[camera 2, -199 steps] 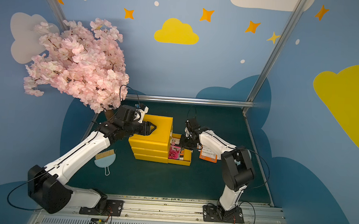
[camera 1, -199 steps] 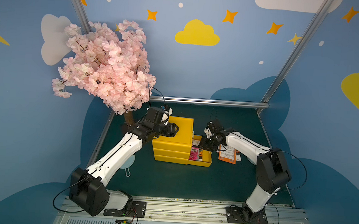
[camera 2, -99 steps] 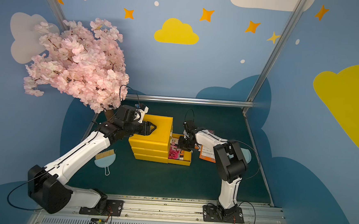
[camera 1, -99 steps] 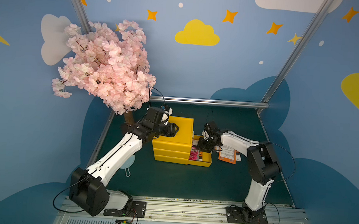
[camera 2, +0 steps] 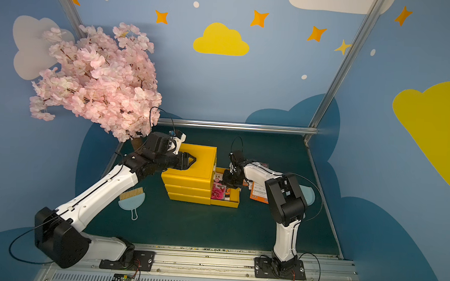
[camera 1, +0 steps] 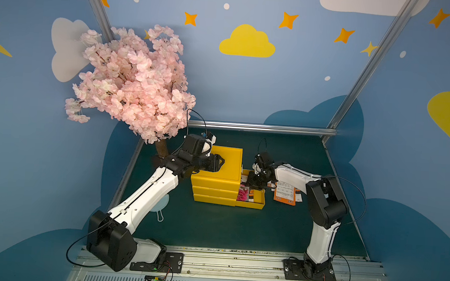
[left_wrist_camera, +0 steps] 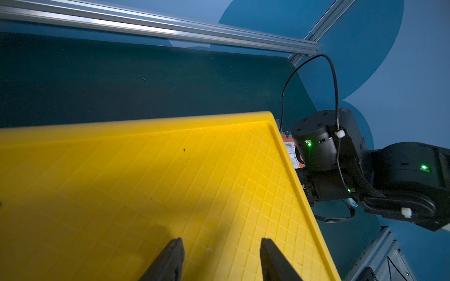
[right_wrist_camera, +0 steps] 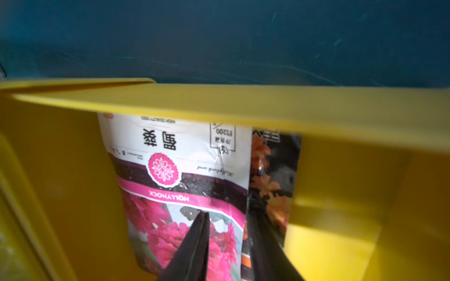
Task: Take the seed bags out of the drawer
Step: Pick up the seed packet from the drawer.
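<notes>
**Right elbow swung inward, packets not yet out of the drawer**

Since a second ago the right arm's elbow has swung in toward the yellow cabinet, while the left arm has not shifted. The right gripper reaches down into the pulled-out drawer. Its two fingers stand a little apart with a clear gap between them. One lies over the pink-flower packet, and the other sits past that packet's edge, over the orange-flower packet. Both packets lie in the drawer, the pink-flower one partly covering the orange-flower one. A third packet, orange and white with printed text, lies on the green mat just beside the drawer, partly hidden by the right arm. The left gripper sits over the cabinet's ribbed top with its fingers apart and nothing between them. I cannot tell whether they touch the top.
</notes>
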You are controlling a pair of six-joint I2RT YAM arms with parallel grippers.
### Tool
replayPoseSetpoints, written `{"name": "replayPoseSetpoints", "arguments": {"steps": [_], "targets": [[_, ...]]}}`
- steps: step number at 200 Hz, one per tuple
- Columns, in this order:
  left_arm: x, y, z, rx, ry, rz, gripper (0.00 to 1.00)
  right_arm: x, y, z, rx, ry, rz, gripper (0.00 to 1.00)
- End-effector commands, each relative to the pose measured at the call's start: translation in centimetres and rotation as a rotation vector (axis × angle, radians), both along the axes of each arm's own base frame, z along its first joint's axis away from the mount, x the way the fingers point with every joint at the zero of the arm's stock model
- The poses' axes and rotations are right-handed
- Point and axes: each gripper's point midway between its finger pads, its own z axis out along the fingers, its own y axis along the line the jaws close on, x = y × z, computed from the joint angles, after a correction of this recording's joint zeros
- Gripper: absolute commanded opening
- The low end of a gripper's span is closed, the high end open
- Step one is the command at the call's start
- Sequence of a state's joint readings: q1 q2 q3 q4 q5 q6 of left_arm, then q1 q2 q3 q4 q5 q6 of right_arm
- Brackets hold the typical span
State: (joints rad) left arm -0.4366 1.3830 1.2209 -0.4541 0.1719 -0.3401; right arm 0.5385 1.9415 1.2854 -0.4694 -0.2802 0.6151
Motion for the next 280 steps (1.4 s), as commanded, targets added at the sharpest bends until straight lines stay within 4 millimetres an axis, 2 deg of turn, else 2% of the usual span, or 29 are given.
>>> {"name": "replayPoseSetpoints", "arguments": {"steps": [1, 26, 67, 99, 138, 222, 280], "targets": [[-5.3, 2.8, -10.2, 0.184, 0.392, 0.017, 0.56, 0.1, 0.6, -0.6, 0.025, 0.007, -0.001, 0.23], [-5.4, 3.0, -10.2, 0.188, 0.393, 0.021, 0.56, 0.1, 0.7, -0.6, 0.036, 0.011, -0.003, 0.15], [-5.5, 3.1, -10.1, 0.188, 0.391, 0.023, 0.56, 0.2, 0.8, 0.9, 0.064, -0.012, -0.002, 0.00], [-5.4, 3.1, -9.9, 0.188, 0.385, 0.025, 0.56, 0.1, 0.5, 3.0, 0.069, -0.040, 0.010, 0.00], [-5.3, 3.1, -9.8, 0.188, 0.383, 0.024, 0.56, 0.1, -0.7, 5.5, 0.063, -0.069, 0.017, 0.00], [-5.1, 3.1, -9.4, 0.182, 0.373, 0.025, 0.56, -0.9, -5.6, 10.0, 0.050, -0.124, 0.019, 0.00], [-5.0, 3.1, -9.4, 0.184, 0.376, 0.026, 0.56, -0.9, -10.5, 12.9, 0.077, -0.185, -0.053, 0.00]]}}
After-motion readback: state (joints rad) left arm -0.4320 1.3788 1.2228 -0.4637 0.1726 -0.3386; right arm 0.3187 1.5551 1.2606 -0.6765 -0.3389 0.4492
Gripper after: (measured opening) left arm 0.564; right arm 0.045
